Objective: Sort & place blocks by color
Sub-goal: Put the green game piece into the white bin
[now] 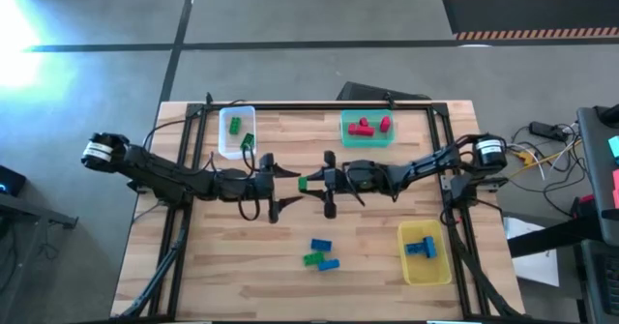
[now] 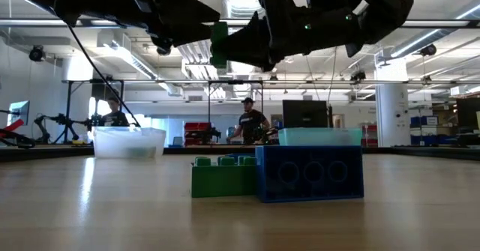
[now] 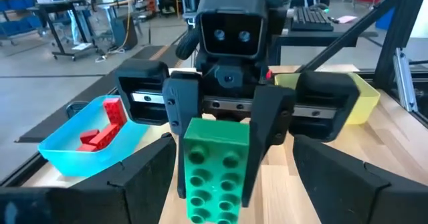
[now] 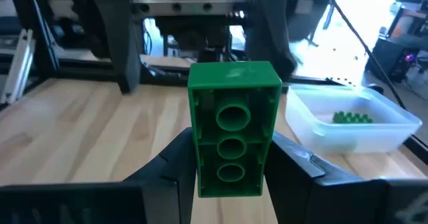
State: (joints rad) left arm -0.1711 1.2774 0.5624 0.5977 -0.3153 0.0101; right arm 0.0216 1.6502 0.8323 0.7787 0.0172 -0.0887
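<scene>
My right gripper [image 4: 231, 154] is shut on a green block [image 4: 233, 127] in mid-air over the table's middle [image 1: 303, 182]; the low view shows the block high above the wood [image 2: 218, 45]. My left gripper [image 1: 287, 185] faces it from the left, open wide, with a finger on each side of the block and apart from it [image 3: 234, 150]. Two blue blocks [image 1: 320, 245] [image 1: 330, 264] and a green one [image 1: 312, 258] lie on the table near its near edge. My right gripper pinches the green block between its two fingers by the long side faces [image 4: 195, 164], coming level from the table's right. The block is lifted clear and stands on end. Its studded face [image 3: 215, 164] looks toward my left gripper and its hollow underside [image 4: 232, 144] toward my right wrist.
A clear bin [image 1: 224, 135] with green blocks sits far left. A teal bin [image 1: 368, 140] with red blocks sits far centre. A yellow bin [image 1: 426, 268] with a blue block sits near right. People stand in the room beyond the table [image 2: 250, 124].
</scene>
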